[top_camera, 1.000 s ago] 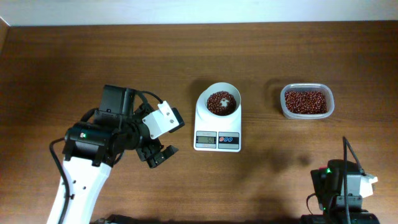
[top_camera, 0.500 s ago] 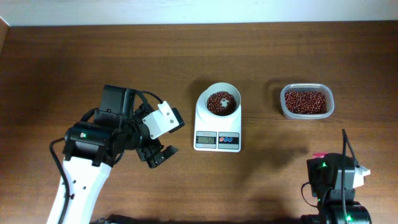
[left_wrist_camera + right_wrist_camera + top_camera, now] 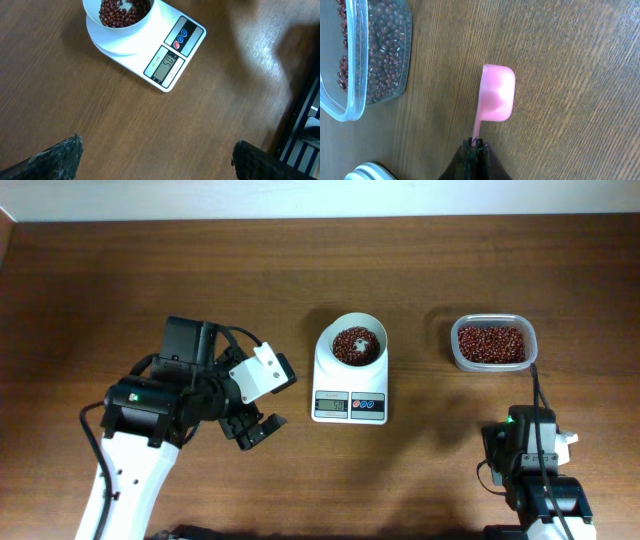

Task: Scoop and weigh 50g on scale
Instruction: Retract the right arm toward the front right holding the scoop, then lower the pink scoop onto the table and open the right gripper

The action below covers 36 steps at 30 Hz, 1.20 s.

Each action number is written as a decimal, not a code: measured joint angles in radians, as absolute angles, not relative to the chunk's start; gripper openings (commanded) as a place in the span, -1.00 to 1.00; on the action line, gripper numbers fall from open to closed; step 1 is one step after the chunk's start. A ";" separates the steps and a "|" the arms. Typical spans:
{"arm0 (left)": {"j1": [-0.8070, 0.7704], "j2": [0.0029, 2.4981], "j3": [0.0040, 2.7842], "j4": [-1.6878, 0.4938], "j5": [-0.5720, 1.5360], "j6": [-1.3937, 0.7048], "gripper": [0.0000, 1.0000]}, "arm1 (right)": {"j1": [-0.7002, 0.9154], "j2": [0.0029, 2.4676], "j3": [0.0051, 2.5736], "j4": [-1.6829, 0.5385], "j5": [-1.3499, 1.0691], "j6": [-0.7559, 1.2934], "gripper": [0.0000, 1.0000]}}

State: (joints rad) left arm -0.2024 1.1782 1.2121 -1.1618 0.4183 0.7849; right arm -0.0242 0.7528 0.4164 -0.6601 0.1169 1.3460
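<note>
from overhead, the scale [image 3: 350, 385] is sitting in the middle of the desk [image 3: 200, 270], its white bowl [image 3: 373, 324] holding the beans [image 3: 355, 347], and a clear tub [image 3: 493, 343] of more beans is lying to its right. the left gripper [image 3: 252, 429] is hovering near the scale's left side, apart from it. in the left wrist view its jaws are standing wide apart over bare wood. in the right wrist view the right gripper [image 3: 476, 148] is clamping the handle of a pink scoop [image 3: 496, 100] near the tub.

Matt wood-grain table [image 3: 120, 270], glossy plastic scale [image 3: 350, 384], clear plastic tub [image 3: 350, 111], smooth pink scoop [image 3: 496, 97].
</note>
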 measured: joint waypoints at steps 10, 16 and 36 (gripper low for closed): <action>-0.202 1.178 1.212 -1.162 0.418 0.785 0.98 | -0.024 0.889 0.416 -0.612 0.111 1.343 -0.74; -0.202 1.178 1.212 -1.162 0.418 0.785 0.98 | -0.024 0.931 0.416 -0.612 0.099 1.342 -0.51; -0.202 1.178 1.212 -1.162 0.418 0.785 0.98 | -0.024 0.914 0.414 -0.654 0.079 1.338 0.98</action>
State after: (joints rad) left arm -0.2024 1.1782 1.2121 -1.1618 0.4183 0.7849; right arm -0.0242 0.9142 0.4145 -0.6544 0.0792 1.3384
